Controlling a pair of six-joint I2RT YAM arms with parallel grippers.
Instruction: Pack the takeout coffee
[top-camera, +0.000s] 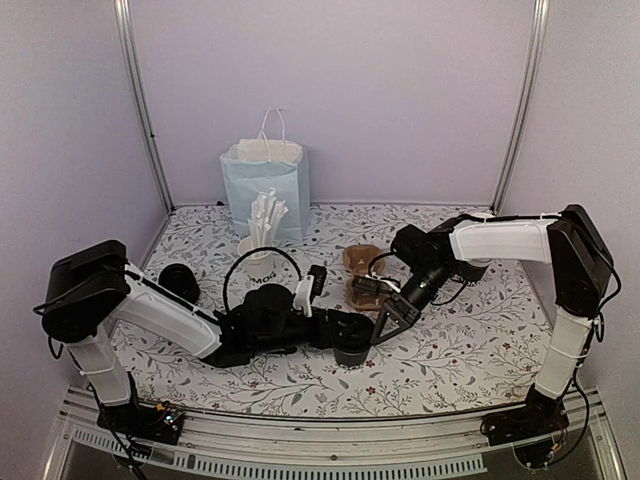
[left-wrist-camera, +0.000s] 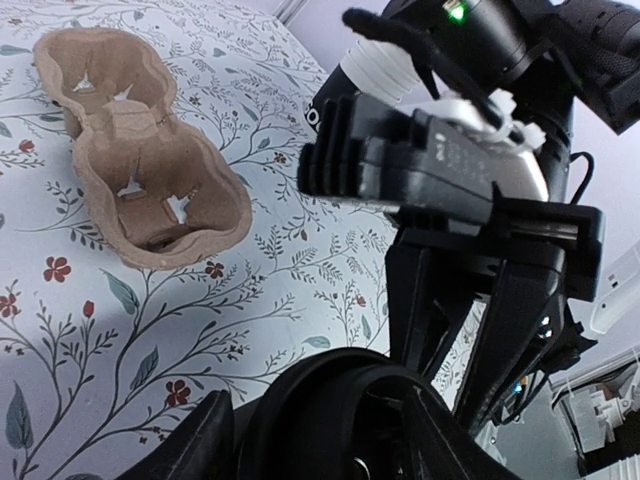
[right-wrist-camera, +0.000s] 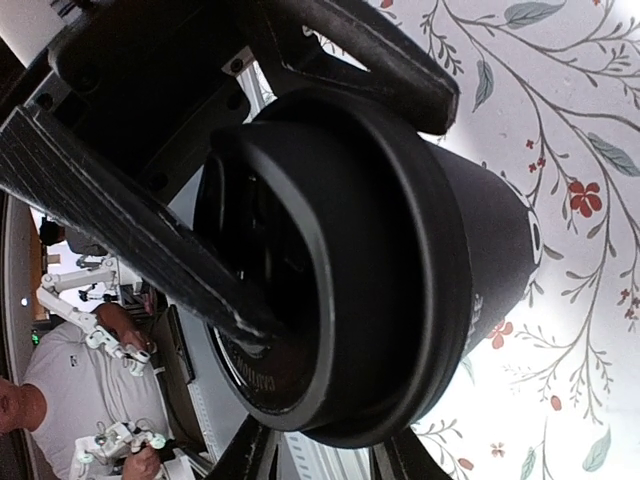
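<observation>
A black paper cup with a black round lid fills the right wrist view, nearest of all. At the far left of the floral-print table, lies a stack of black lids, well apart from the rest. Next come a white cup of white straws and, behind it, a pale blue paper bag with white handles. At front centre, the left gripper is opening around the top of the upright lidded cup. Just behind lies the brown moulded-pulp two-hole carrier, apart from the cup. The right gripper is at the cup's right side. Its jaws are opening.
</observation>
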